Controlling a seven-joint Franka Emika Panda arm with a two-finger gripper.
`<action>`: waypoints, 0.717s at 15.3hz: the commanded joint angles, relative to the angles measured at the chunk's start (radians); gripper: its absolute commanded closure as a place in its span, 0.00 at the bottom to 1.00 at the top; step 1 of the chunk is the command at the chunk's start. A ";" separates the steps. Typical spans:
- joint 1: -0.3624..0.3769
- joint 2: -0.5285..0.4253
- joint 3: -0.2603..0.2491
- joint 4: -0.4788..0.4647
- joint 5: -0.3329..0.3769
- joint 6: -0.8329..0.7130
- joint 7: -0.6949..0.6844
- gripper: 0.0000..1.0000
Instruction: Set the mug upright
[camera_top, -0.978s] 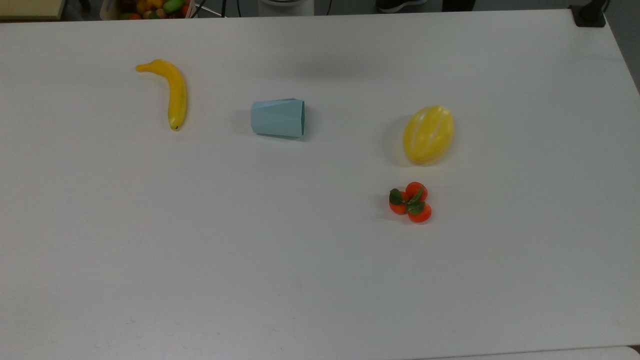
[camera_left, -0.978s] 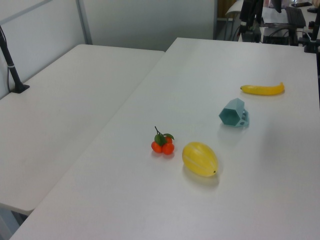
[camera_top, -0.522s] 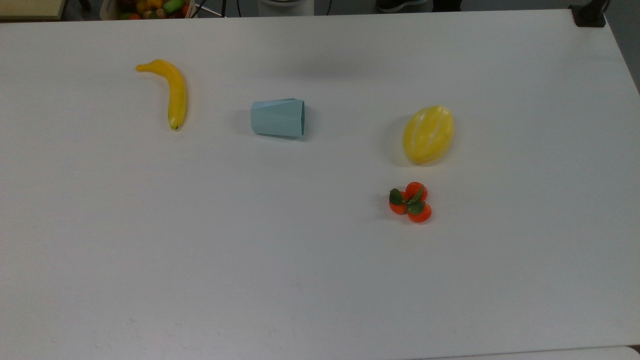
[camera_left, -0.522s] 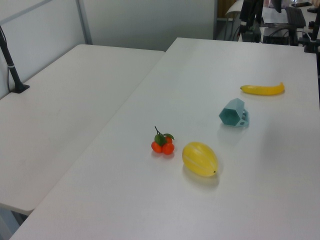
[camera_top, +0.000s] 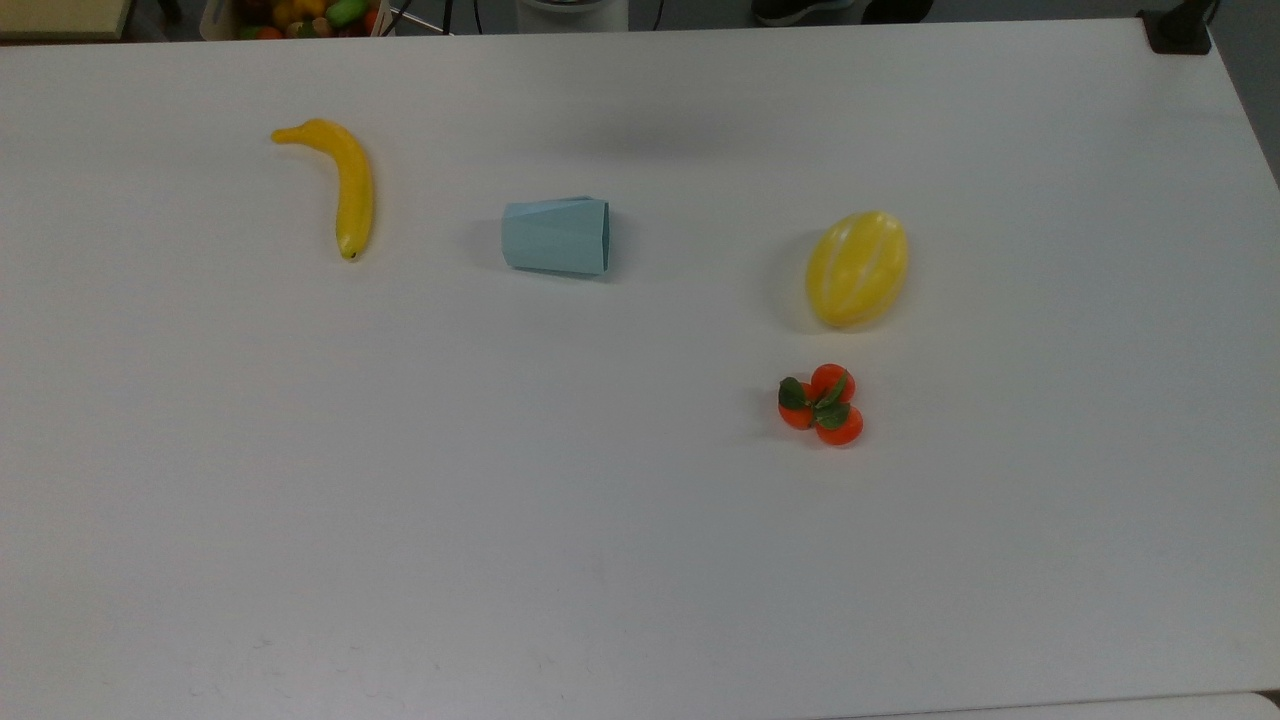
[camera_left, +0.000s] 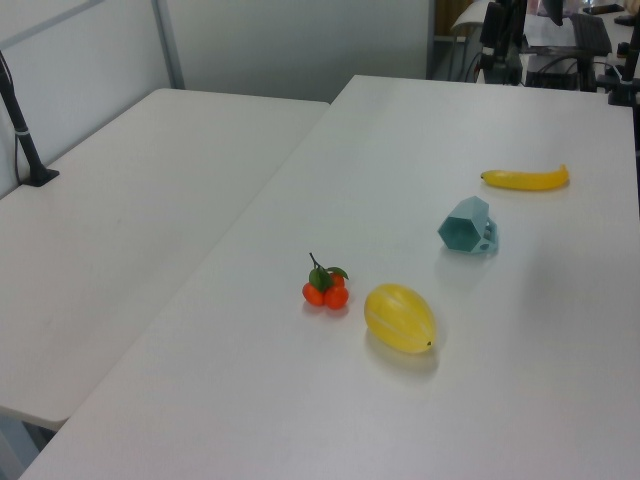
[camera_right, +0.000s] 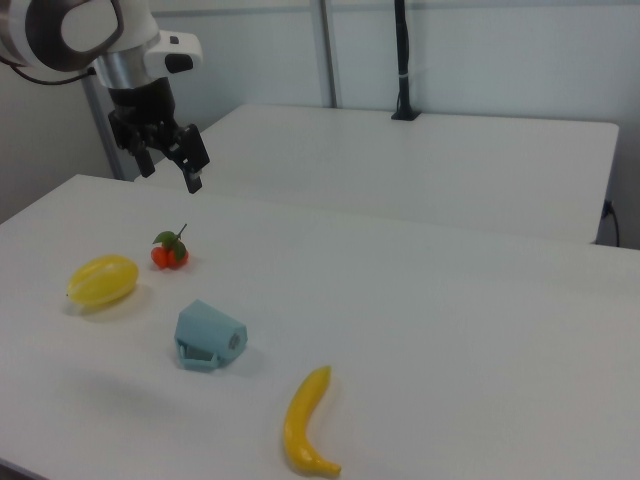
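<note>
the mug lies on its side on the white bench, upper middle of the top view, its wide hexagonal rim facing the top view's right and its narrower base toward the top view's left. in the left view the mug shows its open mouth toward the camera, in the right half of the frame, and in the right view the mug sits lower left of centre with its small handle against the bench. a banana lies well apart toward the top view's upper left, a yellow melon toward the right, and a cluster of small orange fruits with green leaves just below the melon. the hand hangs in the upper left of the right view, above the bench and well apart from the mug, fingers spread wide and holding nothing.
</note>
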 joint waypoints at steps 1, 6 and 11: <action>0.028 -0.028 -0.015 -0.050 -0.018 0.019 -0.008 0.00; 0.077 -0.014 -0.009 -0.050 -0.043 0.010 0.077 0.00; 0.114 0.013 0.043 -0.037 -0.143 -0.012 0.260 0.00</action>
